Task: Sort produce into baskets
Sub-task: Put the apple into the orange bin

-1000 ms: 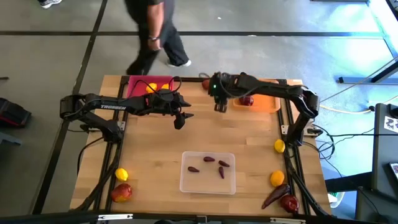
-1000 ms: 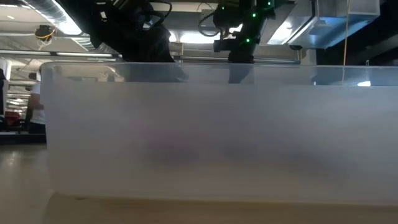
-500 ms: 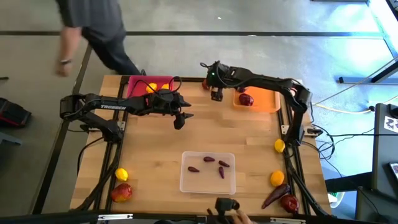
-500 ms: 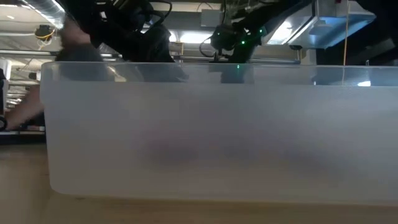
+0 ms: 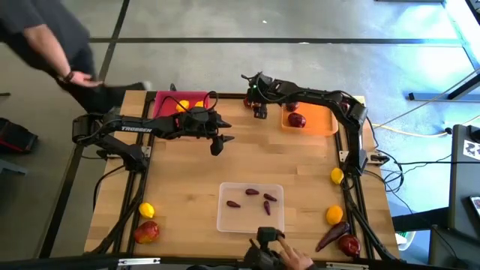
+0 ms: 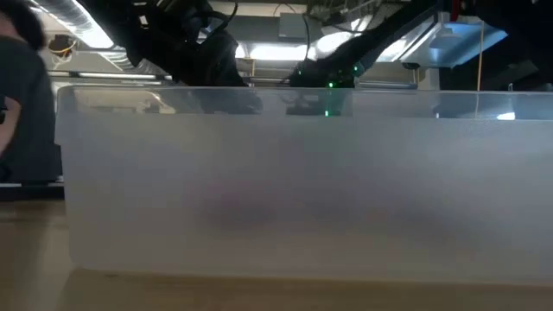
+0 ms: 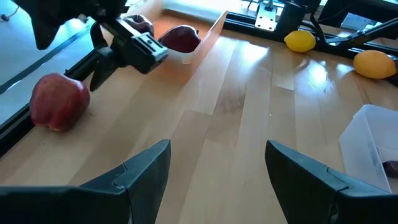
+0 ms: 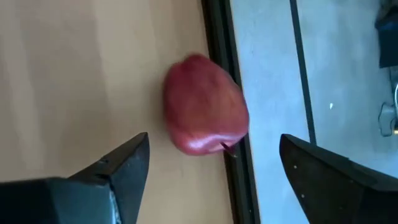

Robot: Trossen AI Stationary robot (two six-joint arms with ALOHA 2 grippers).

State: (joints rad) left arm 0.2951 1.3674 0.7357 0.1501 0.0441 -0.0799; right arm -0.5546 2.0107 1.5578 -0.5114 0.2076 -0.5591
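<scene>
1. Blocking the low view, the clear tray (image 6: pixel 285 186) wall hides all produce.
2. My right gripper (image 8: pixel 205 180) stands wide open above, not touching, a red apple (image 8: pixel 204 104) at the table's far edge, left of the orange tray (image 5: pixel 319 120).
3. My left gripper (image 7: pixel 217 171) hangs open mid-table.
4. Only the high view shows all the pods (image 5: pixel 253 199).

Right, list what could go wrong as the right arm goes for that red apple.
The red apple lies against the table's black edge rail; a nudge from the open right gripper might roll it over the rail.
A person's hand is at the near edge by the clear tray, within the arms' area.
</scene>
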